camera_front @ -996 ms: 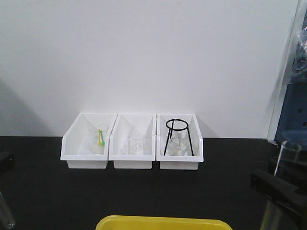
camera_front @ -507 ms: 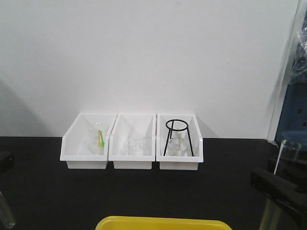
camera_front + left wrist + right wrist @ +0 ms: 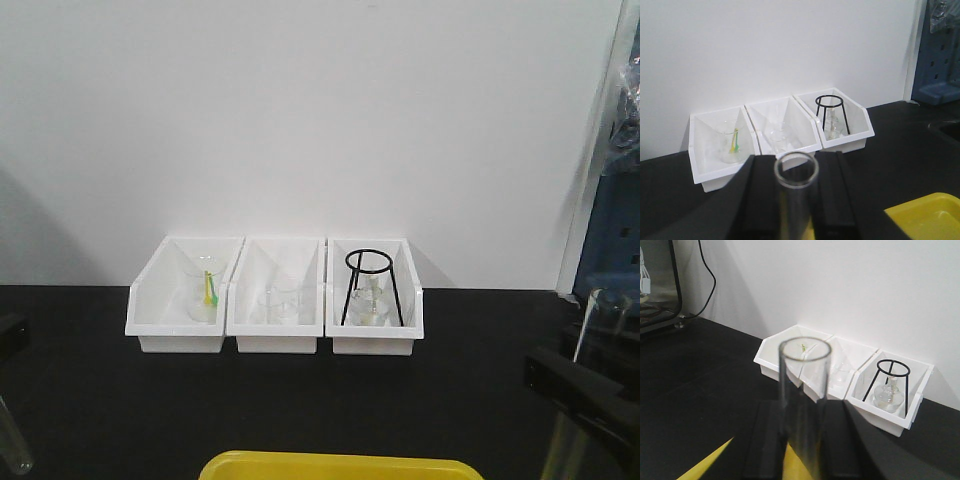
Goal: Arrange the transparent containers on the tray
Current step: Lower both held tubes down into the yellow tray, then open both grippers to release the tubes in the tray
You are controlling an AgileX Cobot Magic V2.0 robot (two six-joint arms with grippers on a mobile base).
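Observation:
Each gripper is shut on one clear test tube. In the left wrist view the left gripper (image 3: pixel 796 200) clamps a tube (image 3: pixel 796 171) between its black fingers, open rim pointing away. In the front view only that tube's rounded end (image 3: pixel 14 450) shows, at the left edge. The right gripper (image 3: pixel 802 440) clamps the other tube (image 3: pixel 805 385), which sticks up well past its fingers. From the front this tube (image 3: pixel 600 325) stands over the black right gripper (image 3: pixel 585 392). The yellow tray (image 3: pixel 340 466) lies at the near edge between the arms, and appears again as the tray (image 3: pixel 930 215) and the tray (image 3: pixel 700 466).
Three white bins stand in a row against the back wall. The left bin (image 3: pixel 175 325) holds a beaker with a yellow-green stick, the middle bin (image 3: pixel 275 325) a beaker, the right bin (image 3: pixel 375 330) a black wire stand (image 3: pixel 372 285) over a flask. Blue equipment (image 3: pixel 615 240) stands far right.
The right tube's top has drifted slightly right in the front view. The left tube, bins and tray have not moved.

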